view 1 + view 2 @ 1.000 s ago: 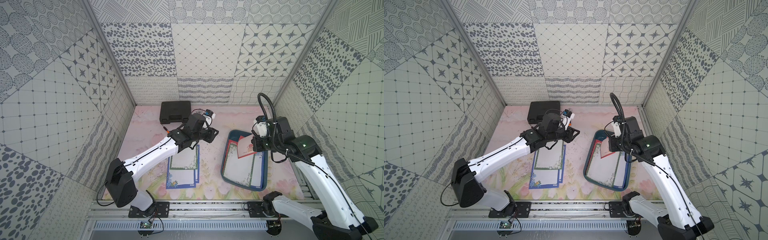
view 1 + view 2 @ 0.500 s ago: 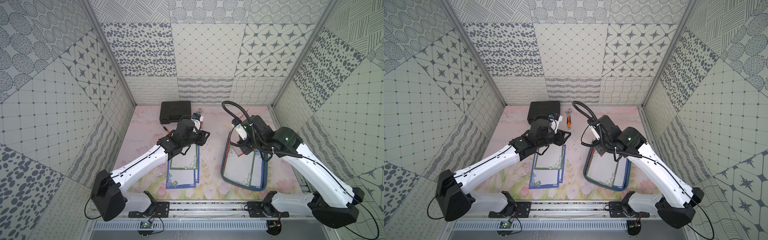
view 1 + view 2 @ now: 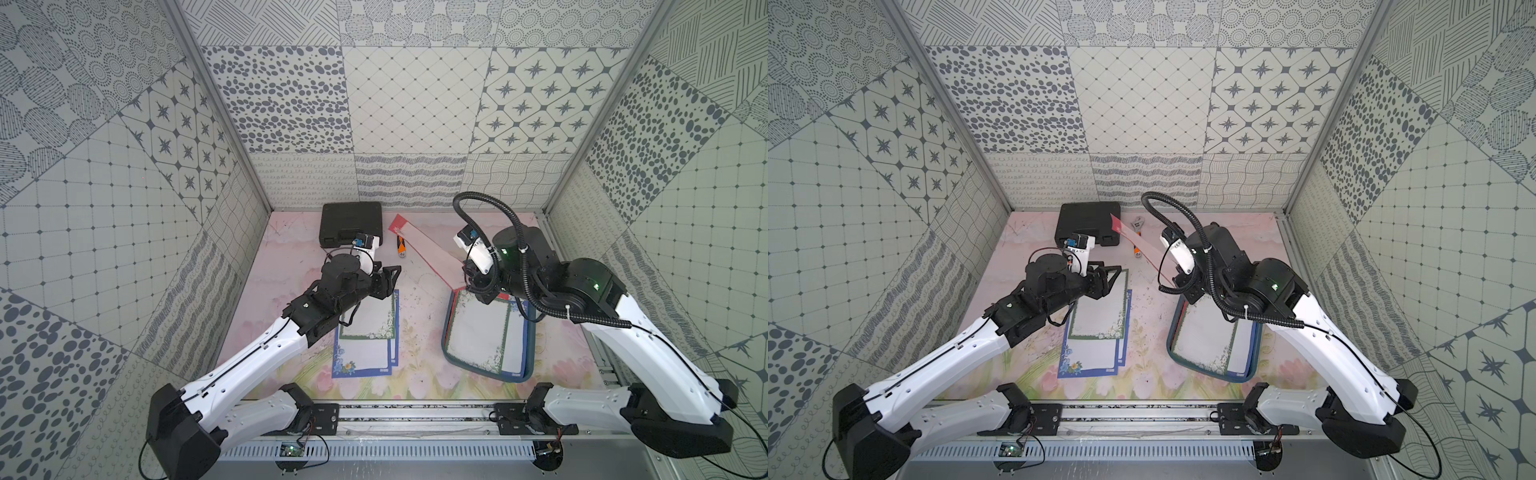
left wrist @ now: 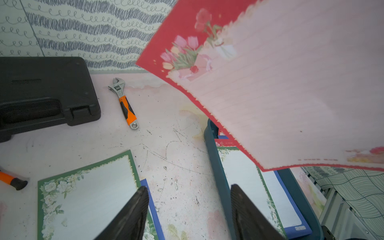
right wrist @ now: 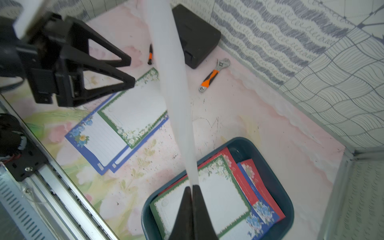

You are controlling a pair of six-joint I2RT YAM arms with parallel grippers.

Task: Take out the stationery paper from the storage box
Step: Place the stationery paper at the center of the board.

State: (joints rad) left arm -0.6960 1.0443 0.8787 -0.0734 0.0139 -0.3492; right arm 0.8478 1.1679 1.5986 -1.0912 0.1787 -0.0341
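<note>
My right fingers (image 5: 192, 188) are pinched shut on a red-bordered sheet (image 4: 280, 93), seemingly near one end; my wrist hides the exact spot from above. The sheet hangs in the air, slanting from over the far end of the storage box (image 3: 446, 332) towards the back wall (image 3: 407, 183), touching nothing else. The rest of the stationery paper (image 5: 207, 197) lies skewed in the box, a green border uppermost over red and blue, its corners close to the low walls. A bare strip of counter (image 3: 419, 324) separates the box from a green-bordered sheet (image 3: 370, 316) lying over blue-bordered ones (image 3: 361, 361). Beyond that strip a wrench (image 4: 124, 104) lies just beside the black tool case (image 3: 351, 222), which sits close to the back wall.

My left fingers (image 3: 390, 276) are spread wide and hold nothing. They hover above the far edge of the green-bordered sheet, pointing across at the hanging one. My left arm is sharply bent at the elbow, its forearm reaching forward and inward. My right arm is folded at the elbow, its wrist turned inward above the box.
</note>
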